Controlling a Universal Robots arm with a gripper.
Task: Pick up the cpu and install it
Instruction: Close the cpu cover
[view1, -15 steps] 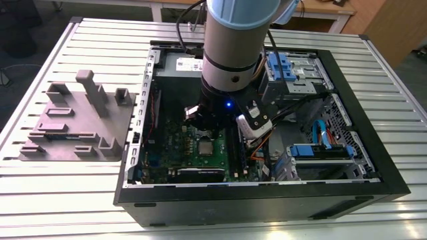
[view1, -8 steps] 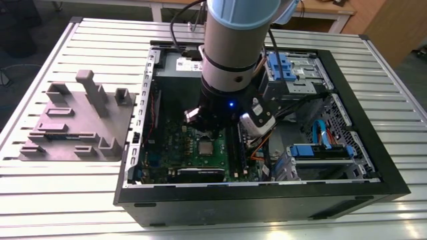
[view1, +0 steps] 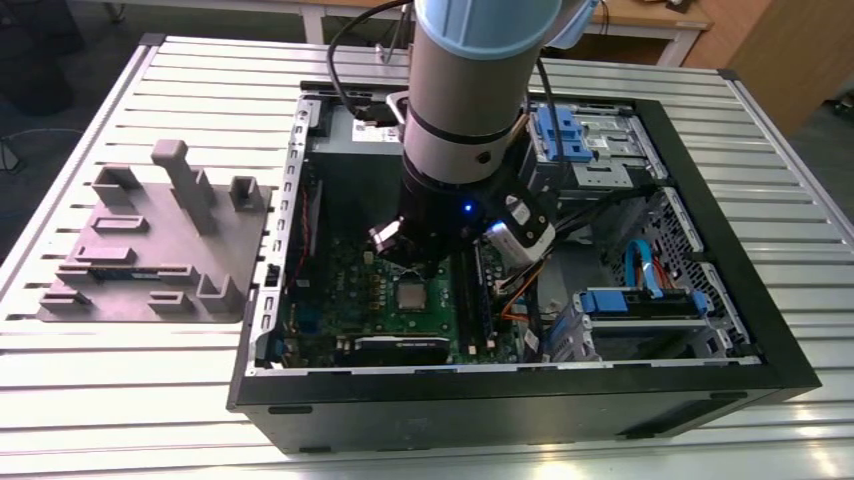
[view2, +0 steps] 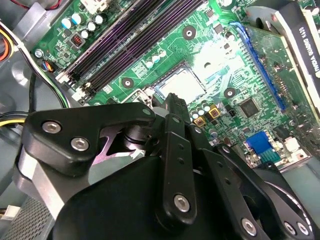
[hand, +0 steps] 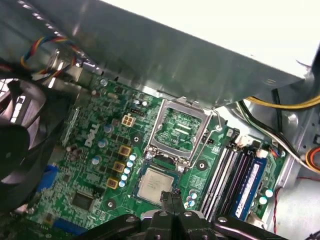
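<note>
The cpu (hand: 156, 184), a small square chip with a silver-grey top, lies flat in its socket on the green motherboard (hand: 90, 175). It also shows in the second wrist view as the cpu (view2: 181, 86) and in the exterior view as the cpu (view1: 411, 294). The socket's metal load frame (hand: 181, 131) stands hinged open beside it. My gripper (hand: 172, 196) hangs just above one edge of the chip, its black fingers (view2: 175, 117) shut together and holding nothing. The arm (view1: 467, 120) reaches down into the open computer case (view1: 747, 330).
Memory slots (hand: 227, 175) run close beside the socket, with yellow and black cables (hand: 280, 105) past them. A black fan (hand: 20, 145) sits on the other side. Blue drive brackets (view1: 641, 300) fill the case's right in the exterior view. A grey fixture block (view1: 147, 250) lies outside, at left.
</note>
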